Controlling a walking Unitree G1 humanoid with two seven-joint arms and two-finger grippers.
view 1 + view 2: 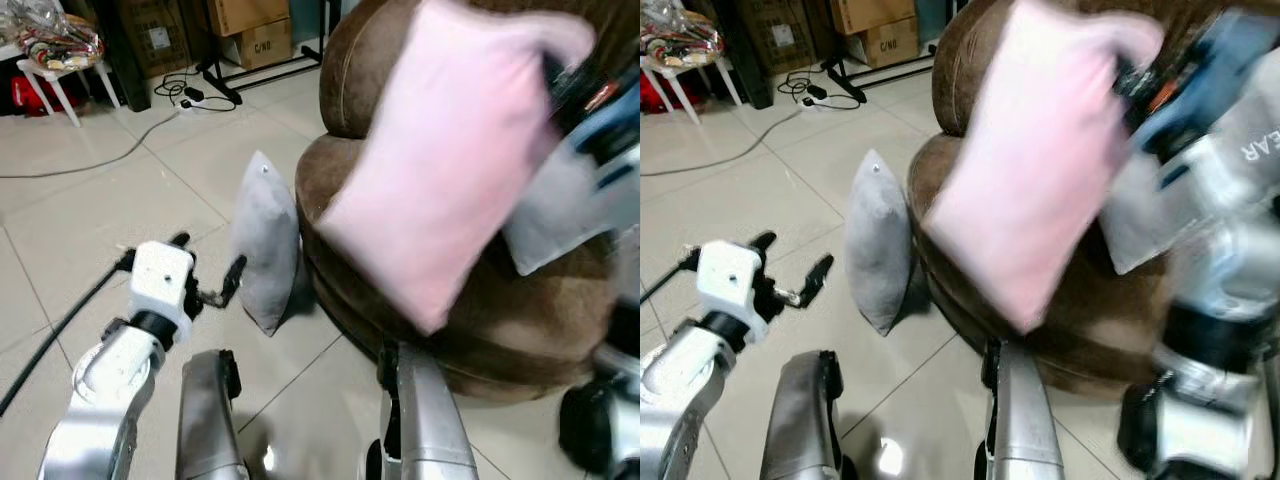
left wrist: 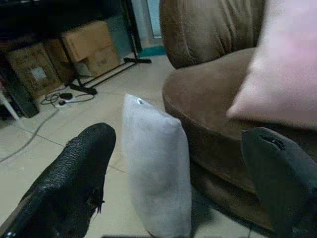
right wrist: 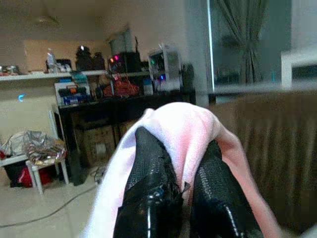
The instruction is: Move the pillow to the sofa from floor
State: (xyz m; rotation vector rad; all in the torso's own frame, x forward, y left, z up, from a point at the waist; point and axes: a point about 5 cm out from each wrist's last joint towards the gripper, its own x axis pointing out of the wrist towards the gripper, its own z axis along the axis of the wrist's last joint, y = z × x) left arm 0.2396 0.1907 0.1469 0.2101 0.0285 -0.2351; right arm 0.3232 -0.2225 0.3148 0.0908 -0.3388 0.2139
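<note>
The soft pink rectangular pillow [image 1: 450,150] hangs tilted in the air over the seat of the round brown upholstered sofa [image 1: 380,180], blurred in both eye views. It is off the floor; whether its lower corner touches the cushion can't be told.

The right gripper [image 3: 181,173] is up at the pillow's top right corner, fingers [image 3: 148,163] clenched on a fold of the pink fabric; in the right wrist view the cloth bulges up between and over both black fingers. Rest of the pillow hangs down and to the robot's left from that grip.

A pale grey-white cushion [image 1: 560,220] sits on the sofa seat behind the pink pillow, partly hidden by it and the right arm.

A second grey pillow [image 1: 265,240] stands upright on the tiled floor [image 1: 100,230], leaning against the sofa's base on the robot's left side.

The left gripper [image 1: 205,270] is low, near the floor, just beside the grey pillow but apart from it, fingers spread wide w/ nothing between them. In the left wrist view the grey pillow stands between the two black fingertips [image 2: 79,168], farther off.

Background: cardboard boxes [image 1: 250,25], black cables [image 1: 185,95] on the floor, a white stool [image 1: 60,75] w/ bags on top.
</note>
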